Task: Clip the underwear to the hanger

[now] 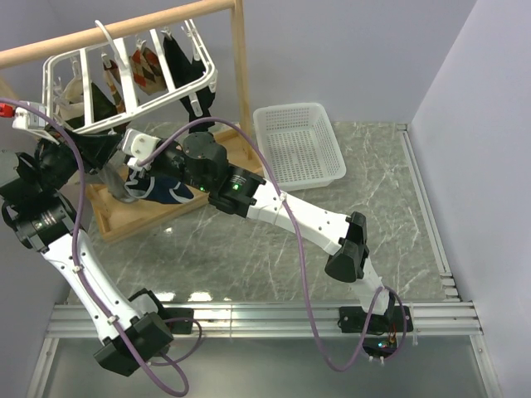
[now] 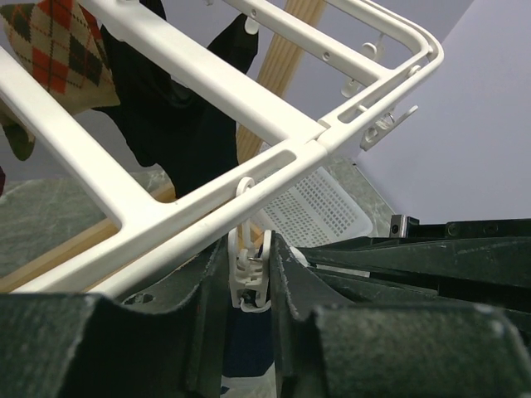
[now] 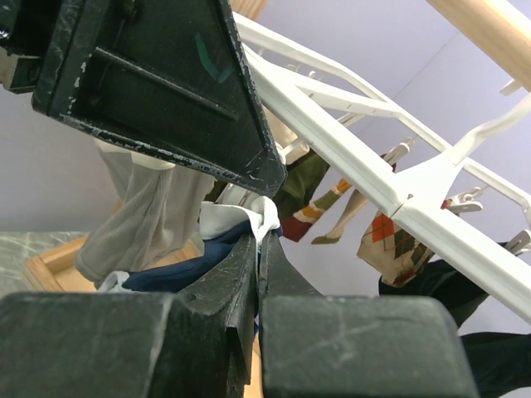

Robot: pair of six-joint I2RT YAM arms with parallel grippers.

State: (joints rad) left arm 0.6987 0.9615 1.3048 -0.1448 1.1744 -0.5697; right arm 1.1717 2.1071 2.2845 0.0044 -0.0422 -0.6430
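Right wrist: underwear (image 3: 178, 272) tight in right fingers (image 3: 236, 278). Left wrist: 1 clip (image 2: 251, 278) of hanger (image 2: 207, 201) in left fingers (image 2: 207, 303); basket (image 1: 292, 109) nearby.

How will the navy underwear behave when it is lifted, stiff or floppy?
Probably floppy: the underwear bunches and folds where the right gripper pinches it. Likely light, since one pinched edge seems to carry it.

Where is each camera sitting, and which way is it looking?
Top external: high above, looking down on the table, hanger and underwear; left arm and right arm show whole.
Left wrist: on the left arm, looking up under the hanger; its fingers squeeze a clip.
Right wrist: on the right arm, looking up; its fingers pinch the underwear.
Shared: all three see the hanger; both wrist views see the argyle sock.
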